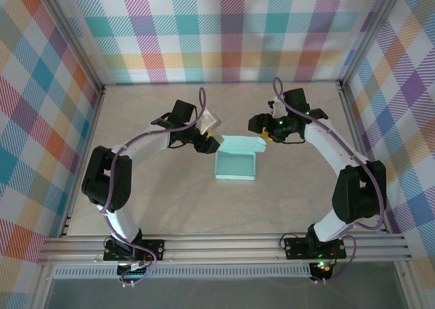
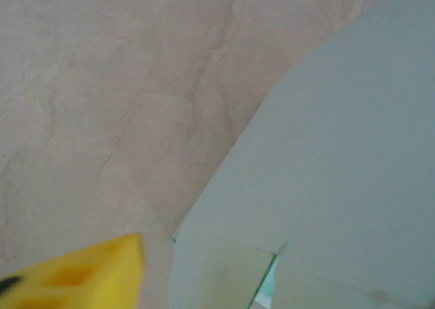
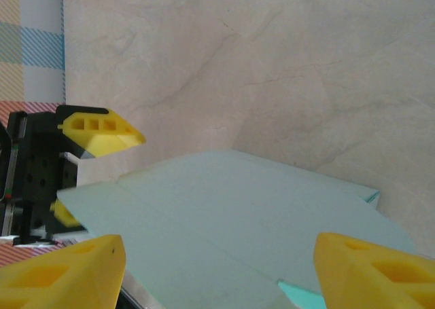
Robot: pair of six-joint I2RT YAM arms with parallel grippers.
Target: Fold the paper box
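Observation:
The paper box [image 1: 235, 166] is a pale mint-blue shallow box in the middle of the table, with a flap [image 1: 239, 144] raised along its far side. My left gripper [image 1: 210, 143] is at the box's far left corner. In the right wrist view its two yellow fingers [image 3: 102, 131] stand apart, with the corner of the card between them. In the left wrist view one yellow finger [image 2: 81, 275] shows beside the card [image 2: 326, 173]. My right gripper [image 3: 217, 275] is open at the far right corner, its fingers [image 3: 374, 271] wide apart over the flat card [image 3: 231, 207].
Plaid walls [image 1: 224, 30] enclose the beige marbled table [image 1: 156, 207] at the back and both sides. An aluminium rail [image 1: 224, 244] runs along the near edge, where both arm bases are bolted.

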